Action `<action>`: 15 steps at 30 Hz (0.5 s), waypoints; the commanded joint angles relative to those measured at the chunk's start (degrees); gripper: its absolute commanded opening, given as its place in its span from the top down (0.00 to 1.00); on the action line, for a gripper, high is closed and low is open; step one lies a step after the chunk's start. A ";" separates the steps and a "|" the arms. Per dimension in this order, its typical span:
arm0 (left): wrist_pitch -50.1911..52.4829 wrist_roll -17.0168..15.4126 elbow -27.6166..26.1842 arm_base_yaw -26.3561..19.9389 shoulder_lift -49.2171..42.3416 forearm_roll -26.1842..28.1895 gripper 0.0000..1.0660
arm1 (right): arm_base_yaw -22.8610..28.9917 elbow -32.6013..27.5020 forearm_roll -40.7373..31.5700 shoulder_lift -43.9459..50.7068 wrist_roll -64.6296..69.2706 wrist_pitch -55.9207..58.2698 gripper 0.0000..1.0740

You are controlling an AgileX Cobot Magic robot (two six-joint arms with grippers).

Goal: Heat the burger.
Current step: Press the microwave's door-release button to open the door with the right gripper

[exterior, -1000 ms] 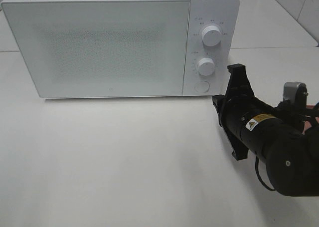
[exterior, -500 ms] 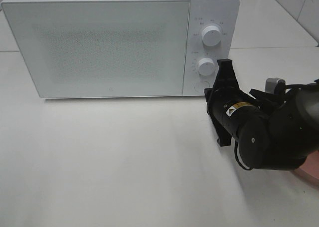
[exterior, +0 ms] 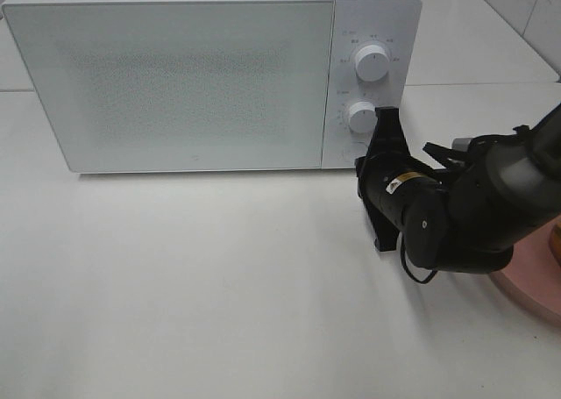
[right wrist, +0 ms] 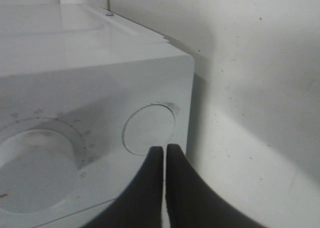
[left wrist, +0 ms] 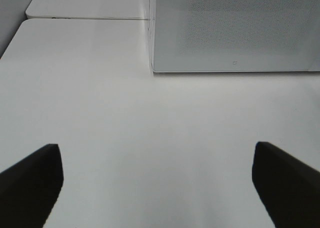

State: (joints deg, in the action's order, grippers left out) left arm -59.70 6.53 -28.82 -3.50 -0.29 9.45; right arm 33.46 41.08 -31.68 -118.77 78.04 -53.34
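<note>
Since only a golden-brown sliver of the burger [exterior: 555,239] peeks in at the frame edge, on the pink plate [exterior: 526,292] right of the microwave [exterior: 175,74], heating hasn't started and the door looks shut. Right claw [right wrist: 164,150] has its fingers pressed together, tips at the rim of the round button [right wrist: 149,128] beside the dial. I'd guess that's the door release, so next comes a straight, firm push. Left claw [left wrist: 160,188] hangs spread wide over the worktop [left wrist: 150,128].
</note>
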 commanded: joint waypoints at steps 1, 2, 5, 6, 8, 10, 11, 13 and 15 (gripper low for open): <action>0.17 -0.23 -0.06 -0.06 -0.46 0.29 0.08 | -0.23 1.49 1.32 -0.74 0.40 1.38 1.00; 0.17 -0.23 -0.06 -0.06 -0.46 0.29 0.08 | -0.23 2.23 1.38 -1.26 0.34 1.38 1.00; 0.17 -0.23 -0.06 -0.06 -0.46 0.29 0.08 | -1.20 3.15 1.26 -1.78 0.34 1.38 1.00; 0.17 -0.23 -0.06 -0.06 -0.46 0.29 0.08 | -1.49 3.50 1.26 -1.78 0.34 1.43 1.00; 0.17 -0.23 -0.06 -0.06 -0.46 0.29 0.08 | -2.18 3.84 1.26 -2.12 0.29 1.20 1.00; 0.17 -0.23 -0.06 -0.06 -0.46 0.29 0.08 | -2.29 4.07 1.32 -2.18 0.17 1.20 1.00; 0.17 -0.23 -0.06 -0.06 -0.46 0.29 0.08 | -2.86 4.24 1.26 -2.41 -0.06 0.86 1.00; 0.17 -0.23 -0.06 -0.06 -0.46 0.29 0.08 | -2.92 4.24 1.26 -2.69 0.17 0.80 1.00; 0.17 -0.23 -0.06 -0.06 -0.46 0.29 0.08 | -2.92 4.24 1.26 -2.81 0.17 0.74 1.00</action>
State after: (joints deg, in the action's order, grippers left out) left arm -59.70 6.53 -28.82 -3.50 -0.29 9.45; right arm 30.83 44.92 -31.11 -121.64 78.21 -52.14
